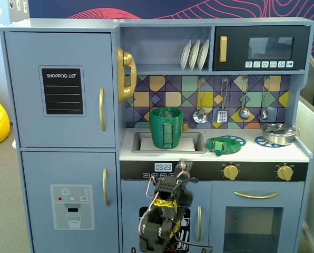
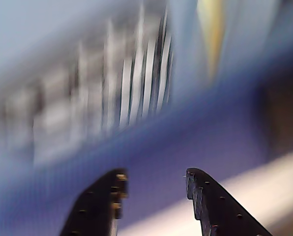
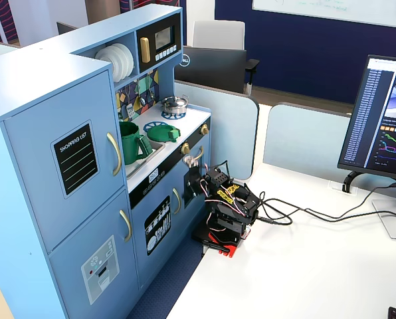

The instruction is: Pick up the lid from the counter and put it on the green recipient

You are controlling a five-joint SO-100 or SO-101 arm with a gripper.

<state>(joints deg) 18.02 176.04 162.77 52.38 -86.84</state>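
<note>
Hovering low in front of the toy kitchen's blue face, the gripper (image 2: pixel 154 184) shows both black fingers (image 2: pixel 213 206) spread apart in the wrist view, with nothing between them. That view is badly smeared; behind the fingers there is blue, a pale band, a gold handle, a dark brown patch and some white streaks, possibly the graphic on the lower door, though the blur makes that hard to say.

In a fixed view the gripper (image 1: pixel 183 167) is a blurred shape at the level of the dark control strip, right beside the clock display (image 1: pixel 163 167). Up and to the right of it, on the counter (image 1: pixel 262 152), the lid (image 1: pixel 220 144) lies flat with its knob at the front, resting over a blue burner ring (image 1: pixel 236 140). Up and slightly left of the gripper, the green recipient (image 1: pixel 166 127) stands upright in the recessed sink (image 1: pixel 143 144), its ribbed handle facing the camera. Well off to the upper right sits a silver pan (image 1: pixel 277 133) on the far burner.

From another fixed view, the arm's base stands on a white desk (image 3: pixel 304 266), the gripper (image 3: pixel 192 161) reaching toward the kitchen front just below the counter (image 3: pixel 188 123). Beyond and above it lie the lid (image 3: pixel 162 132) and, nearer the fridge door, the green recipient (image 3: pixel 130 141).
</note>
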